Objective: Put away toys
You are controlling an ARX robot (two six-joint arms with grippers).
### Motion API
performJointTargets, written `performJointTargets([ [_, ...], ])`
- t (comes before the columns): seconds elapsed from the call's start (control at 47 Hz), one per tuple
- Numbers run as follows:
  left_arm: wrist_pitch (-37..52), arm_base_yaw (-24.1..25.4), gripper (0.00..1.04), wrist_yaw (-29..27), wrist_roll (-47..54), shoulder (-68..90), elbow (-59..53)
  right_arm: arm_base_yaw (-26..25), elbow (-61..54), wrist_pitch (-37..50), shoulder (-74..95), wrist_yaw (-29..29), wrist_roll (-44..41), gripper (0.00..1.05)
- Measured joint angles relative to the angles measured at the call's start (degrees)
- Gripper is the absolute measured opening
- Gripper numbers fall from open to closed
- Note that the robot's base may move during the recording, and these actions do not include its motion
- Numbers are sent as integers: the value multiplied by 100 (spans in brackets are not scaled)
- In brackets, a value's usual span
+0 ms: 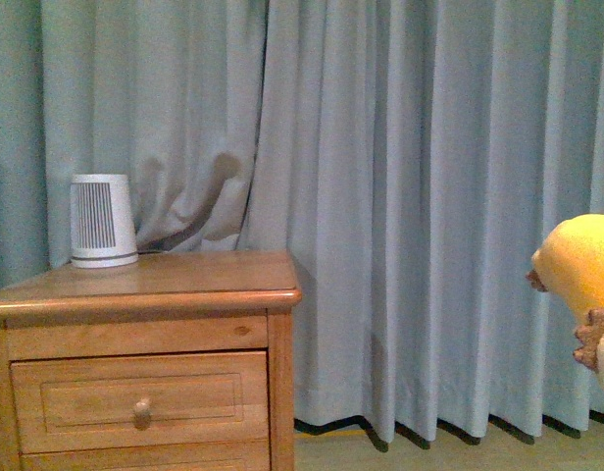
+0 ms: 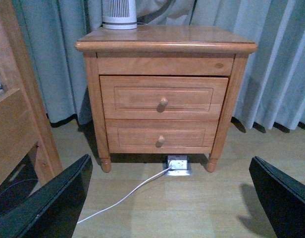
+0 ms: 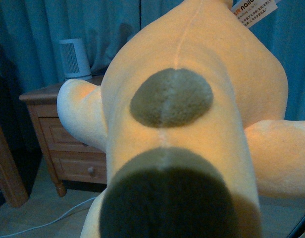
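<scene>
Filling my right wrist view, the orange-yellow plush toy [image 3: 192, 99] sits at the front view's right edge, above the floor and well apart from the wooden nightstand [image 1: 145, 294]. I can't tell my right gripper's state. My left gripper [image 2: 172, 203] is spread wide, holding nothing.

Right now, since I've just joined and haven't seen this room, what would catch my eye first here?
The plump orange-yellow plush toy grabs attention: it fills the right wrist view and pokes in at the right edge of the front view. Next comes the wooden nightstand at the left, two drawers shut, a small white slatted appliance on its top, against pale blue-grey curtains.
</scene>
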Motion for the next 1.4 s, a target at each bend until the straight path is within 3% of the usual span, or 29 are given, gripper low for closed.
performJointTargets([
  [1.403, 0, 0, 98, 0, 0, -2, 0, 11, 0, -2, 2, 22, -20, 9],
])
